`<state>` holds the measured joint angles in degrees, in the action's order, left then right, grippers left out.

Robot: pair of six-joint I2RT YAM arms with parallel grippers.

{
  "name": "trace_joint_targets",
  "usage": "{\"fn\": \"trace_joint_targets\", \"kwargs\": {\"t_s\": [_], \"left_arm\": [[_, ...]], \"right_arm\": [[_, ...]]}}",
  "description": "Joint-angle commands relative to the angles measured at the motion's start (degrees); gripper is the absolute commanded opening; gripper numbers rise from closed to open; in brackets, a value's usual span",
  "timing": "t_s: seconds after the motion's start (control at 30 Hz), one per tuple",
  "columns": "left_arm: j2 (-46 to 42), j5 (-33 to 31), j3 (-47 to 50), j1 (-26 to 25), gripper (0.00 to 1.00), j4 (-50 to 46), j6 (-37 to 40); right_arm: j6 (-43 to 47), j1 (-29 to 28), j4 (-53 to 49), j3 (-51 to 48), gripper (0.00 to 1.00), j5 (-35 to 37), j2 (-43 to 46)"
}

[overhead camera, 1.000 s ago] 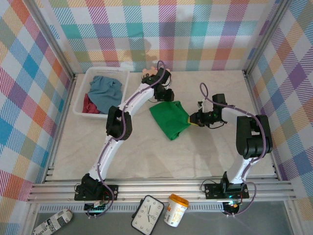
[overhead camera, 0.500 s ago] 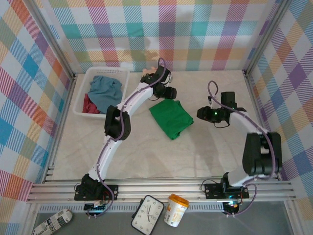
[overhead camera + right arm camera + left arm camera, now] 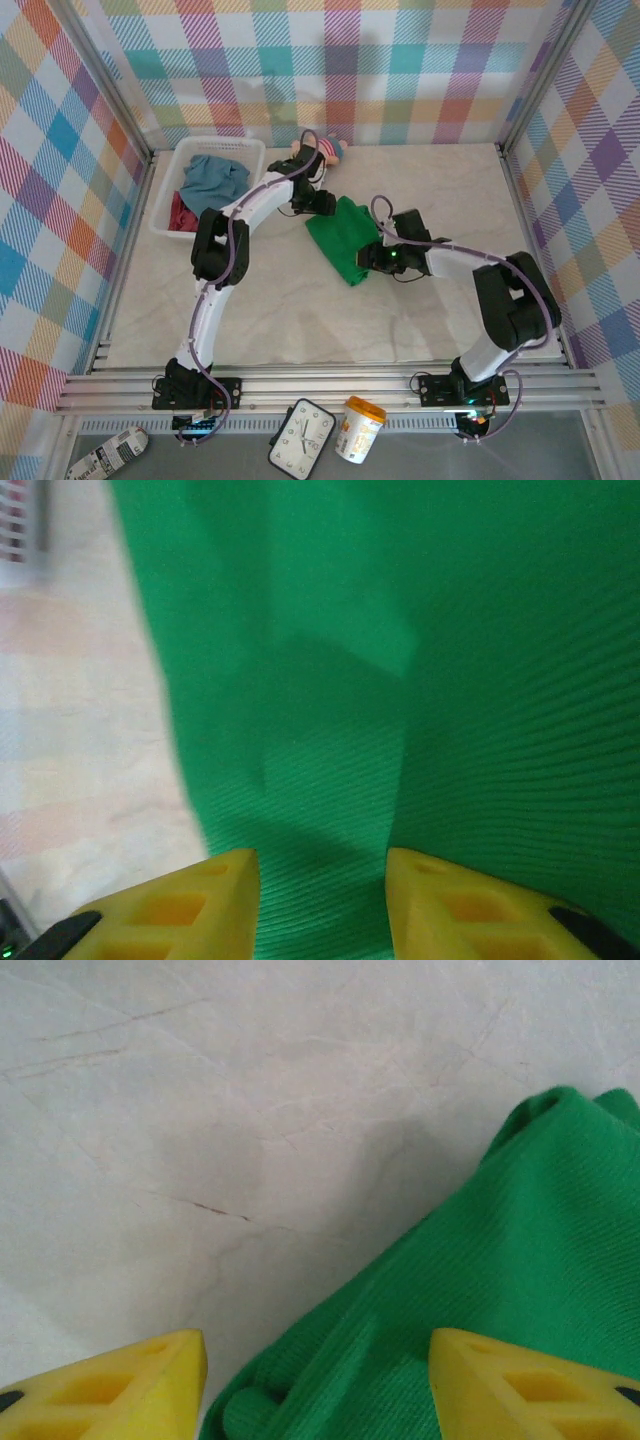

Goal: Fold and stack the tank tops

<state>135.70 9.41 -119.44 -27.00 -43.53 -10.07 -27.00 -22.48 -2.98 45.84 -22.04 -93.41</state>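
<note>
The bright green tank top lies folded on the table's middle. My left gripper hovers open at its far left corner; in the left wrist view the yellow fingertips straddle the green cloth's rolled edge. My right gripper is over the top's near right part, open, with flat green cloth under the gap. The blue-grey tank top and the dark red one lie bunched in the white basket.
A small doll lies at the far edge, just behind my left wrist. Plaid walls close in the table on three sides. Bare marble table stretches in front of the green top.
My right gripper let go of the green top's right corner, swung out to the right, then came back over the top. My left gripper opened and shifted a little left.
</note>
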Motion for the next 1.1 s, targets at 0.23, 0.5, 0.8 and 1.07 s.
{"fn": "trace_joint_targets", "kwargs": {"t_s": [0.23, 0.5, 0.8, 1.07], "left_arm": [[1.4, 7.7, 2.8, 0.6, 0.58, -0.4, -4.0], [-3.5, 9.1, 10.8, -1.7, 0.51, 0.6, -7.8], [-7.7, 9.6, 17.3, -4.7, 0.38, 0.9, -13.7], [-7.2, 8.5, 16.3, -6.5, 0.23, -0.9, -13.8]], "right_arm": [[8.5, 4.3, -7.2, 2.1, 0.40, 8.1, -0.7], [12.5, 8.8, -11.7, 6.4, 0.45, 4.2, -0.4], [9.2, 9.1, -18.2, 2.4, 0.58, 16.7, 9.0], [9.7, 9.1, -17.9, 7.2, 0.56, 14.5, -1.4]]}}
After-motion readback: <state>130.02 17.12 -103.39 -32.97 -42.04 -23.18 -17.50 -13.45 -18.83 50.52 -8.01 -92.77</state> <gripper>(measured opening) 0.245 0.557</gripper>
